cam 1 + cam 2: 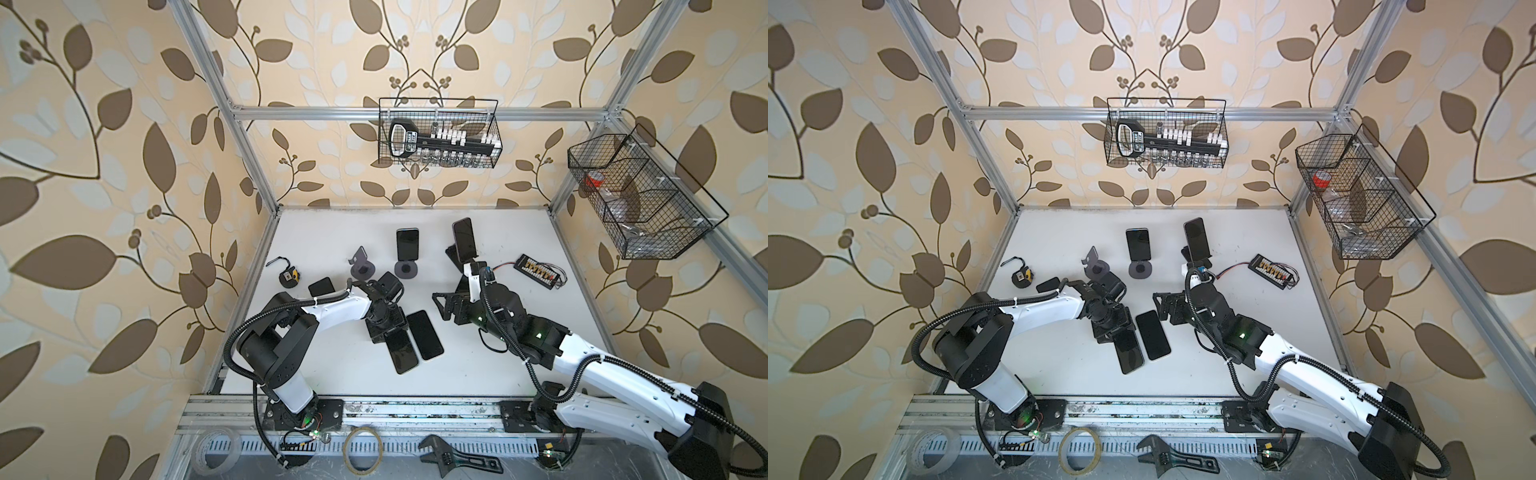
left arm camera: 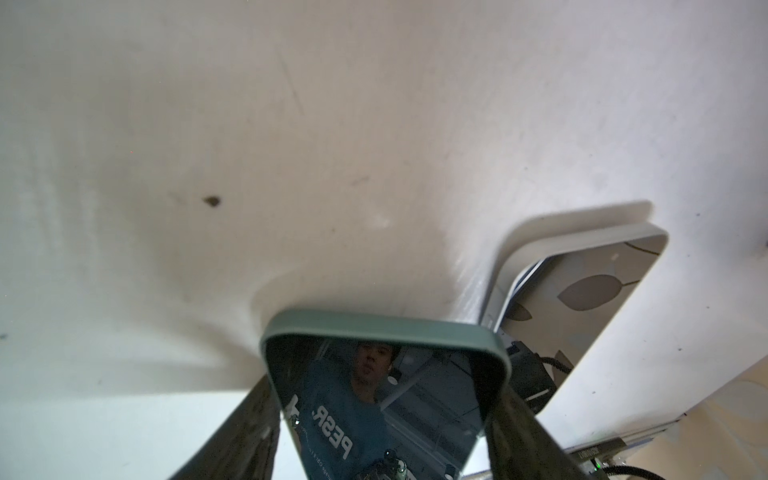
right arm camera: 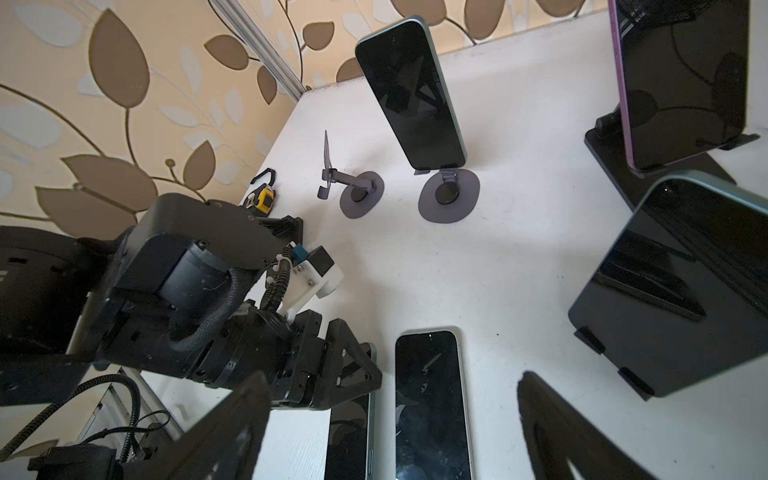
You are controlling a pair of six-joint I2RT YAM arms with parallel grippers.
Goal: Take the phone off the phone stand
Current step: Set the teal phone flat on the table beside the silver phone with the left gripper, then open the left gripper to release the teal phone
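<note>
The white desk (image 1: pixel 332 232) carries everything. Over its middle, the left gripper (image 1: pixel 390 336) is pinched onto the sides of a green-cased phone (image 1: pixel 402 355). This phone is off any stand and lies screen-up, flat or nearly flat on the desk, just beside a pale-cased phone (image 1: pixel 424 335) that is also lying flat. The right gripper (image 1: pixel 439 306) hangs near them with its fingers spread and nothing between them. Farther back, an upright phone (image 1: pixel 407 244) leans on a grey round-based stand (image 1: pixel 406 270), and a purple-edged phone (image 1: pixel 464 239) leans on a black stand (image 1: pixel 451 252). An empty grey stand (image 1: pixel 360 268) sits beside the left wrist. The step in hand looks like setting the green-cased phone down. To do that well, the whole back of the phone should rest on the desk before the grip loosens. The fingers should then part slowly and rise straight up, so that nothing drags the phone into its pale neighbour. The left wrist should also avoid swinging back into the empty grey stand. The right gripper is best kept clear of both flat phones.
</note>
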